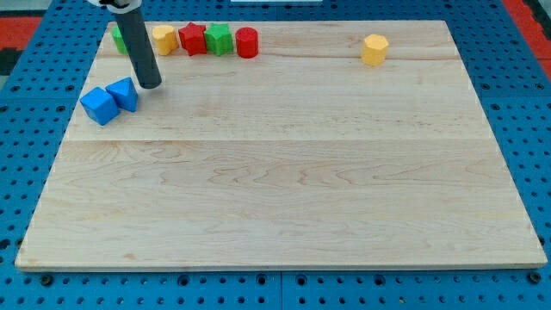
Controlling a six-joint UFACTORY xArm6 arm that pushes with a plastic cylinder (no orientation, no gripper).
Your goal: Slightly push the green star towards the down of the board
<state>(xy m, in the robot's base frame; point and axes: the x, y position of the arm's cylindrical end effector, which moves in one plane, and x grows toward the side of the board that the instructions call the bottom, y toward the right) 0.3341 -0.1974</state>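
We have the green star (219,39) up in the top row, wedged touching between the red star (193,39) and red cylinder (247,42); its facing and long axis are unreadable. Our tip (151,85), a bare rod holding nothing, sits below-left of it, beside two blue blocks (110,99).

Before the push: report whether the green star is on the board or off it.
On. The green star sits on the board near its top edge, between two red blocks; my tip is beside the blue blocks.
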